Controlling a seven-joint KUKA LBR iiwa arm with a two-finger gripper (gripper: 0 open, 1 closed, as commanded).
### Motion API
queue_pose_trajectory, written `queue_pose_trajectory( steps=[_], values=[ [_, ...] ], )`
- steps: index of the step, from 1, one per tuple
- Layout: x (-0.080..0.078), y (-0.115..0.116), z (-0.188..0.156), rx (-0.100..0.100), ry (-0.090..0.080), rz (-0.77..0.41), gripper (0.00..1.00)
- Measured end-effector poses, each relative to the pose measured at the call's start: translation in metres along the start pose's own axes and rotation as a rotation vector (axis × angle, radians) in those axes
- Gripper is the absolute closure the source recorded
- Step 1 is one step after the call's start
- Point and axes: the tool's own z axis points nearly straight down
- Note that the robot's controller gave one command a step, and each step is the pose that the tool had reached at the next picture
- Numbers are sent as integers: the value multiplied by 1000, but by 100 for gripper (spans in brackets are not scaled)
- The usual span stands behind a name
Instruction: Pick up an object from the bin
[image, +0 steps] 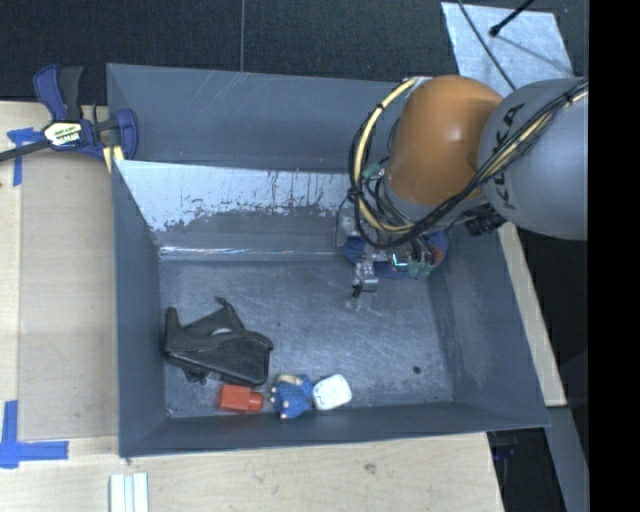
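The robot arm's claw (361, 288), hanging below its orange wrist cover (440, 140), hovers over bare floor right of centre in the grey metal bin (135, 300). It is well apart from the four loose things gathered at the lower left. Whether the claw is set wide or narrow cannot be told from this angle. Nearest the bin's front wall lie a small red block (239, 400), a blue and yellow toy figure (290, 398) and a white rounded lump (333, 392), set in a row and touching or nearly so. Just above and to the left of them sprawls a black floppy piece (218, 345), possibly a glove or a rubber flap. By the look of them all four are light. The red block seems stiff and flat-sided, so it is probably the surest hold, taken across its short sides. The white lump looks smooth and may slip, and the toy's uneven shape offers few parallel faces. The black piece would likely sag and is best pinched at its raised upper edge. Room is the catch. The row sits close to the front wall and the red block is tucked against the black piece, so a descent there leaves little clearance. The middle and right of the floor are open for travel.
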Motion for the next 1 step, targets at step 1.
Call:
queue_pose_trajectory(
  steps=[1],
  values=[
    [-13,-98,84,-14,9,99,0]
  ],
)
